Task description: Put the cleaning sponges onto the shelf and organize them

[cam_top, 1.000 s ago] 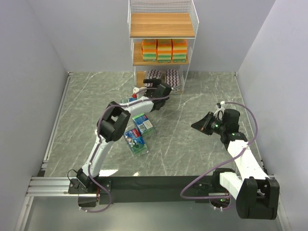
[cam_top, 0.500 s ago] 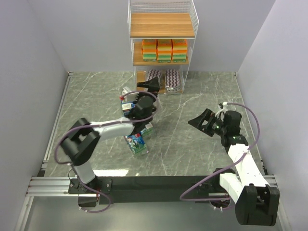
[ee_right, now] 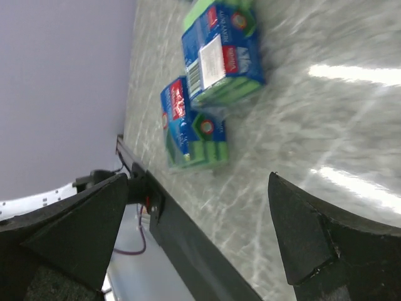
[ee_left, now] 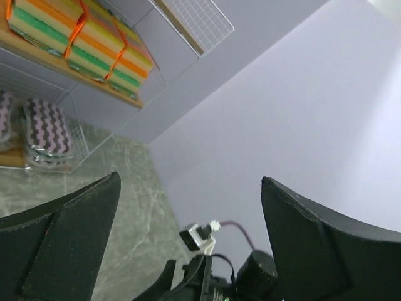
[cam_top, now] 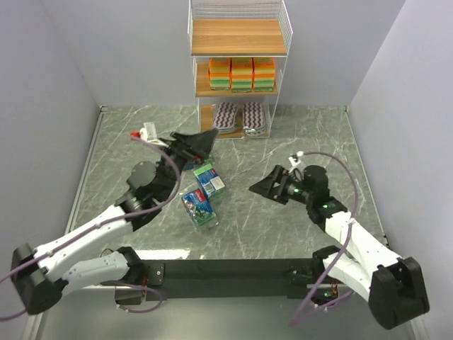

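The shelf point(cam_top: 238, 37) stands at the back, its top board bare. Orange cleaning sponges point(cam_top: 241, 74) fill its middle board and purple-striped pads point(cam_top: 241, 117) lie on the bottom one. Three blue-green packs point(cam_top: 210, 180) point(cam_top: 199, 207) lie on the marble floor. My left gripper point(cam_top: 204, 145) hovers open and empty just behind them, facing the shelf; its wrist view shows the orange sponges point(ee_left: 75, 37) and striped pads point(ee_left: 47, 128). My right gripper point(cam_top: 260, 183) is open and empty to the right of the packs, and two of the packs point(ee_right: 222, 53) point(ee_right: 194, 128) show ahead of its fingers.
Grey walls close in the marble floor point(cam_top: 297, 142) on three sides. A black rail point(cam_top: 226, 269) runs along the near edge, and purple cables loop off both arms. In the left wrist view the right arm's wrist point(ee_left: 219, 276) shows low between the fingers.
The left arm has pulled back from the shelf's bottom tier toward the near left. The right gripper has opened and moved left toward the packs.
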Motion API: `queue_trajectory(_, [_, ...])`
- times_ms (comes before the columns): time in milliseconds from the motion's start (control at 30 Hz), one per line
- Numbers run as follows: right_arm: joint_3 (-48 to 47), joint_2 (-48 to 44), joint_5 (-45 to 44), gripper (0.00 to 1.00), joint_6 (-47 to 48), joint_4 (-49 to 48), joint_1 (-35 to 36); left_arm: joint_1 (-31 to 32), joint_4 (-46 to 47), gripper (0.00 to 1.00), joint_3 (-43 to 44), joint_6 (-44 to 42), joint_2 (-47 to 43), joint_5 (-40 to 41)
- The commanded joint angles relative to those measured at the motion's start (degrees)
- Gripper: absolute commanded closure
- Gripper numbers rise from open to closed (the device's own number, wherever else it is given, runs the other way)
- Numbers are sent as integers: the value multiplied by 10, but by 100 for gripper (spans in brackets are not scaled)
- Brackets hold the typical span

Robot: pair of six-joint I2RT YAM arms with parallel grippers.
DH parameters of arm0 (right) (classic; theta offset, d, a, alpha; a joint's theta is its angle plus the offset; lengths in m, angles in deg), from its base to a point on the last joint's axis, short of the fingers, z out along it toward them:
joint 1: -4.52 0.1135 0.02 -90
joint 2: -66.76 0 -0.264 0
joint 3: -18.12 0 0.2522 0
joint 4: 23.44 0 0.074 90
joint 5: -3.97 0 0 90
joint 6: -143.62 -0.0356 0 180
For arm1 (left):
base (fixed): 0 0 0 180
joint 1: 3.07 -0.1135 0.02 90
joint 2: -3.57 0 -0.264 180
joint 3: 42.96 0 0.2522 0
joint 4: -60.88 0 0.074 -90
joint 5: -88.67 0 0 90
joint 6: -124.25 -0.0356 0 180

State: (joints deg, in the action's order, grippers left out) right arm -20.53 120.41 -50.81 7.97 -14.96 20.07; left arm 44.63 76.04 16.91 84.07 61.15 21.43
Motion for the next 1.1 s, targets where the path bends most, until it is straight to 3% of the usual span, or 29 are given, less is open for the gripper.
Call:
queue_trajectory(0, [-42, 28, -128, 1, -44, -25, 84, -9, -113, 1, -40, -60, -73, -57])
queue_trajectory(233, [-155, 153, -254, 7, -95, 15, 201, -21, -208, 1, -72, -64, -180, -53])
queue_trajectory(300, [-173, 197, -274, 14, -135, 11, 215, -26, -235, 1, -75, -61, -197, -45])
queue_trajectory(333, [-180, 211, -275, 20, -149, -2, 222, -27, -242, 1, -77, -60, -200, -44])
queue_trajectory(367, [-184, 244, -274, 33, -162, -17, 235, -30, -250, 1, -80, -54, -202, -44])
queue_trajectory(400, [-191, 261, -278, 35, -185, -27, 243, -32, -260, 1, -82, -52, -207, -43])
queue_trajectory(500, [-215, 320, -283, 34, -217, -26, 257, -37, -287, 1, -83, -39, -209, -40])
queue_trajectory(700, [-187, 348, -303, 32, -272, -75, 272, -40, -309, 1, -101, -29, -224, -40])
queue_trajectory(1067, [-235, 435, -278, 30, -325, -95, 277, -50, -316, 1, -100, -29, -193, -47])
